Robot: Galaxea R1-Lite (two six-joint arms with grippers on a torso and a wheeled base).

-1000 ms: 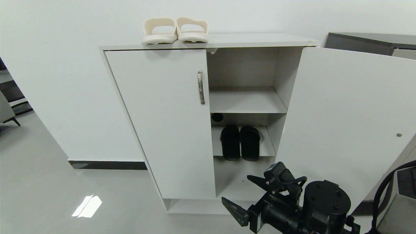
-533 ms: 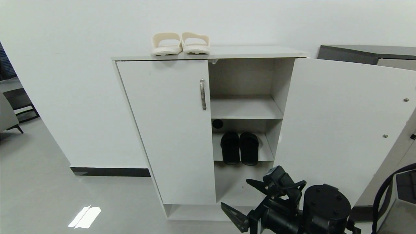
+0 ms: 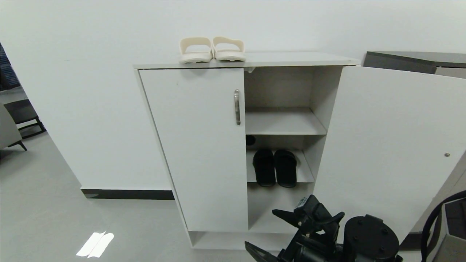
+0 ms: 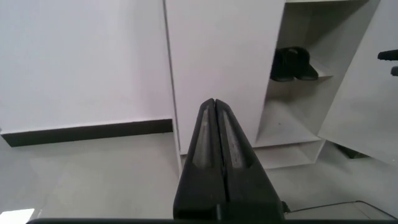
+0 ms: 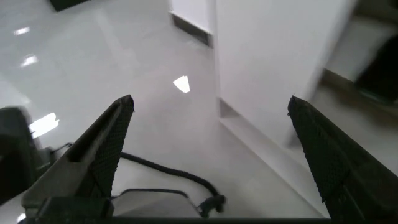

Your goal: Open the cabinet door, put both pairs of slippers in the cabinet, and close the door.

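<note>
Though cropped, right gripper [image 3: 259, 227] apparently spread.

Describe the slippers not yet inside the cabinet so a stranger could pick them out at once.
Find the white cabinet against the wall, its right door open. On its flat top, above the closed door, a pair of slippers sits side by side. They are cream, unlike the black pair on a shelf inside.

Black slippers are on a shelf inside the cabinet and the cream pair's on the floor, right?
No: the head view shows the cream pair on top of the cabinet, not the floor. The black slippers are on a shelf inside.
</note>
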